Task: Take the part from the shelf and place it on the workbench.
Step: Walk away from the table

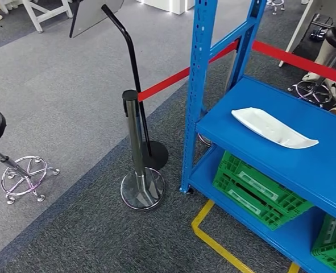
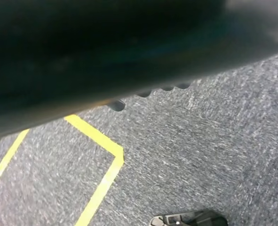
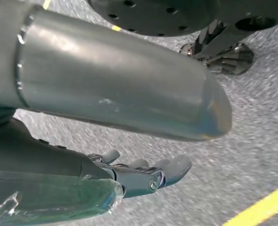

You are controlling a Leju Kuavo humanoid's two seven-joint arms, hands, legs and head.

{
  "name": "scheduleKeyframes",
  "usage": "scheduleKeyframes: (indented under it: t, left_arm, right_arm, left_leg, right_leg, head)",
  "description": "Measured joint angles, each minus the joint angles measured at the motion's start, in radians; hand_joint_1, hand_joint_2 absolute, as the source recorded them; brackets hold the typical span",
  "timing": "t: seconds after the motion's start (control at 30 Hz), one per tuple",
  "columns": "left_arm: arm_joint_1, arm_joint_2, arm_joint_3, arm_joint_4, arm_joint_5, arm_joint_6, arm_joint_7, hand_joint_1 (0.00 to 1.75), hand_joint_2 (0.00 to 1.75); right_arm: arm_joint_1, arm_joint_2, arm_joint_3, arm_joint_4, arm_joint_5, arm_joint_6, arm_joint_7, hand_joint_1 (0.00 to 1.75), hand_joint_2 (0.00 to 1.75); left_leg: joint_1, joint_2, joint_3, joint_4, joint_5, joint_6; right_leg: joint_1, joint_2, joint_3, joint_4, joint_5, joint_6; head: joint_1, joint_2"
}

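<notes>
My right hand hangs beside me over the grey carpet, its fingers stretched out straight and slightly apart, holding nothing. The thick grey thumb lies above them, also clear of anything. Of my left hand I see just a few dark fingertips peeking past a blurred dark mass in the left wrist view, so I cannot tell whether that hand is spread or curled; below it the carpet carries a corner of yellow floor tape.

Ahead of me stands the blue shelf. The part, a long white curved piece, lies flat on the upper shelf board, near the board's front-left corner and running toward its right, touching nothing else. On the lower board sits a green plastic crate under the part, and a second green crate lies further right at the picture's edge. Yellow floor tape marks the carpet in front of the shelf's left foot.

Just left of the shelf post stands a chrome barrier post on a round base, its red belt running back behind the shelf frame. A black sign stand rises right behind it. Well apart to the left, a stool with a chrome wheeled base stands on lighter carpet.
</notes>
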Motion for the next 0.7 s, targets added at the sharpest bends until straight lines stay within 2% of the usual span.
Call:
scheduleKeyframes:
  t: [0.07,0.13,0.17,0.2,0.23,0.27,0.3,0.33,0.37,0.43,0.47,0.5,0.57,0.63,0.67,0.7]
  left_arm:
    - [-0.004,0.002,0.009,0.0,-0.017,0.002,-0.004,0.0,0.0]
    - [-0.007,0.003,0.018,0.004,-0.028,0.008,-0.009,0.0,0.0]
    - [-0.009,0.004,0.021,0.008,-0.032,0.011,-0.011,0.0,0.0]
    - [-0.011,0.005,0.024,0.012,-0.035,0.014,-0.013,0.0,0.0]
    - [-0.013,0.006,0.027,0.017,-0.037,0.017,-0.014,0.0,0.0]
    - [-0.015,0.007,0.029,0.022,-0.038,0.019,-0.015,0.0,0.0]
    - [-0.017,0.008,0.031,0.025,-0.038,0.021,-0.016,0.0,0.0]
    - [-0.02,0.009,0.033,0.027,-0.039,0.022,-0.016,0.0,0.0]
    - [-0.022,0.011,0.034,0.03,-0.039,0.022,-0.017,0.0,0.0]
    - [-0.026,0.013,0.037,0.034,-0.04,0.023,-0.017,0.0,0.0]
    - [-0.028,0.013,0.038,0.036,-0.04,0.024,-0.017,0.0,0.0]
    - [-0.031,0.014,0.038,0.037,-0.04,0.024,-0.017,0.0,0.0]
    - [-0.034,0.014,0.039,0.039,-0.041,0.025,-0.018,0.0,0.0]
    - [-0.033,0.014,0.039,0.043,-0.043,0.027,-0.019,0.0,0.0]
    - [-0.033,0.014,0.039,0.046,-0.044,0.028,-0.02,0.0,0.0]
    - [-0.033,0.015,0.04,0.05,-0.046,0.031,-0.021,0.0,0.0]
  right_arm:
    - [0.005,0.0,0.004,-0.006,-0.014,-0.002,0.007,0.0,0.0]
    - [0.007,0.0,0.007,-0.012,-0.021,-0.002,0.011,0.0,0.0]
    - [0.007,0.0,0.008,-0.013,-0.023,-0.002,0.012,0.0,0.0]
    - [0.008,0.0,0.008,-0.014,-0.024,-0.001,0.012,0.0,0.0]
    - [0.009,0.0,0.008,-0.014,-0.025,-0.001,0.013,0.0,0.0]
    - [0.009,0.0,0.007,-0.014,-0.026,0.0,0.013,0.0,0.0]
    - [0.009,0.0,0.007,-0.014,-0.027,0.0,0.013,0.0,0.0]
    - [0.009,0.0,0.007,-0.015,-0.027,0.0,0.014,0.0,0.0]
    - [0.008,0.0,0.007,-0.016,-0.027,0.001,0.014,0.0,0.0]
    - [0.007,0.001,0.007,-0.018,-0.027,0.001,0.014,0.0,0.0]
    - [0.008,0.0,0.007,-0.019,-0.027,0.001,0.014,0.0,0.0]
    - [0.01,0.0,0.007,-0.019,-0.027,0.002,0.014,0.0,0.0]
    - [0.012,0.0,0.006,-0.019,-0.027,0.001,0.014,0.0,0.0]
    - [0.007,0.0,0.006,-0.02,-0.027,0.001,0.014,0.0,0.0]
    - [0.004,0.0,0.006,-0.02,-0.027,0.002,0.013,0.0,0.0]
    - [0.003,0.0,0.005,-0.02,-0.026,0.003,0.013,0.0,0.0]
  left_leg:
    - [0.004,-0.039,-0.014,0.041,-0.038,-0.012]
    - [0.007,-0.082,-0.064,0.157,-0.106,-0.016]
    - [0.007,-0.088,-0.092,0.221,-0.132,-0.015]
    - [0.006,-0.091,-0.113,0.263,-0.139,-0.014]
    - [0.006,-0.092,-0.12,0.273,-0.126,-0.011]
    - [0.006,-0.095,-0.11,0.243,-0.093,-0.007]
    - [0.006,-0.106,-0.088,0.187,-0.05,-0.001]
    - [0.006,-0.129,-0.064,0.125,-0.015,0.007]
    - [0.006,-0.151,-0.042,0.071,0.008,0.014]
    - [0.005,-0.176,-0.024,0.02,0.012,0.022]
    - [0.004,-0.169,-0.022,0.01,0.01,0.024]
    - [0.005,-0.16,-0.02,0.003,0.013,0.027]
    - [0.008,-0.138,-0.016,-0.012,0.021,0.035]
    - [0.008,-0.11,-0.015,-0.018,0.023,0.04]
    - [0.008,-0.094,-0.016,-0.017,0.022,0.041]
    - [0.007,-0.078,-0.017,-0.017,0.021,0.041]
  right_leg:
    - [-0.003,0.018,0.004,-0.003,0.006,-0.012]
    - [-0.002,0.039,0.003,-0.003,0.011,-0.02]
    - [-0.001,0.052,0.001,-0.003,0.012,-0.022]
    - [0.0,0.065,0.001,-0.002,0.013,-0.022]
    - [0.002,0.08,0.002,-0.002,0.013,-0.023]
    - [0.003,0.094,0.004,-0.002,0.013,-0.023]
    - [0.004,0.108,0.006,-0.002,0.013,-0.022]
    - [0.006,0.121,0.004,-0.001,0.013,-0.022]
    - [0.007,0.133,0.003,0.0,0.013,-0.019]
    - [0.004,0.154,-0.007,0.002,0.015,-0.009]
    - [0.002,0.164,-0.012,0.001,0.017,-0.001]
    - [0.0,0.164,-0.018,0.002,0.018,0.005]
    - [0.0,0.124,-0.04,0.032,-0.006,0.015]
    - [-0.001,0.072,-0.092,0.137,-0.069,0.023]
    - [-0.002,0.061,-0.125,0.202,-0.1,0.028]
    - [-0.003,0.055,-0.147,0.25,-0.116,0.032]
  head:
    - [-0.003,0.0]
    - [-0.006,0.0]
    - [-0.005,0.0]
    - [-0.005,0.0]
    - [-0.005,0.0]
    - [-0.005,0.0]
    - [-0.006,0.0]
    - [-0.005,0.0]
    - [-0.005,0.0]
    - [-0.006,0.0]
    - [-0.008,0.0]
    - [-0.008,0.0]
    - [-0.005,0.0]
    - [-0.001,0.0]
    - [-0.001,0.0]
    - [-0.001,0.0]
